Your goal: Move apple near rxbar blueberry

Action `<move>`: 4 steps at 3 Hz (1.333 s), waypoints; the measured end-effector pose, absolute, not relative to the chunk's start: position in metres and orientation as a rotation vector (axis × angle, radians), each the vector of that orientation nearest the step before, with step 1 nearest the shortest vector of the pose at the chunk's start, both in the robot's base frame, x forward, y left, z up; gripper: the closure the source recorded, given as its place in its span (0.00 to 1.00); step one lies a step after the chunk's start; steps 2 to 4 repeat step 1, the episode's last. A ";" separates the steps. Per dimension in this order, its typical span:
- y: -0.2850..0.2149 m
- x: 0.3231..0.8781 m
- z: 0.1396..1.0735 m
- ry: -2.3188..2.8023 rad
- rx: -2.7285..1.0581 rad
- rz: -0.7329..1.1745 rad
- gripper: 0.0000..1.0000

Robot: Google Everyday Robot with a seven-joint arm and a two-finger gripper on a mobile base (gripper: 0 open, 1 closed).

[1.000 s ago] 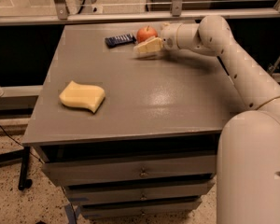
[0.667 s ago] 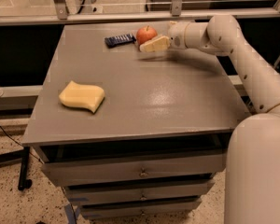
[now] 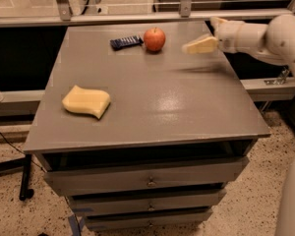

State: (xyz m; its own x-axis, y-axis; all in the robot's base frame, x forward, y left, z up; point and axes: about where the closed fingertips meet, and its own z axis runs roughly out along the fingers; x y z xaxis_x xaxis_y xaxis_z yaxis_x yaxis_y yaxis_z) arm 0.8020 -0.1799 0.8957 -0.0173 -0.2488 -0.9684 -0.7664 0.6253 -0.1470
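The red-orange apple (image 3: 154,39) stands upright on the grey table (image 3: 152,97) near its far edge. The dark navy rxbar blueberry (image 3: 126,42) lies flat just left of the apple, almost touching it. My gripper (image 3: 207,34) hovers above the table to the right of the apple, clear of it. Its pale fingers (image 3: 199,45) are spread apart and hold nothing.
A pale yellow wavy sponge (image 3: 86,101) lies on the table's front left. Drawers (image 3: 147,181) are under the tabletop. A metal rail (image 3: 137,17) runs behind the far edge. My white arm (image 3: 270,36) reaches in from the right.
My gripper has pulled back to the right and up. The apple stays beside the rxbar blueberry.
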 end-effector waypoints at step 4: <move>-0.196 0.798 0.896 1.581 -0.858 0.491 0.00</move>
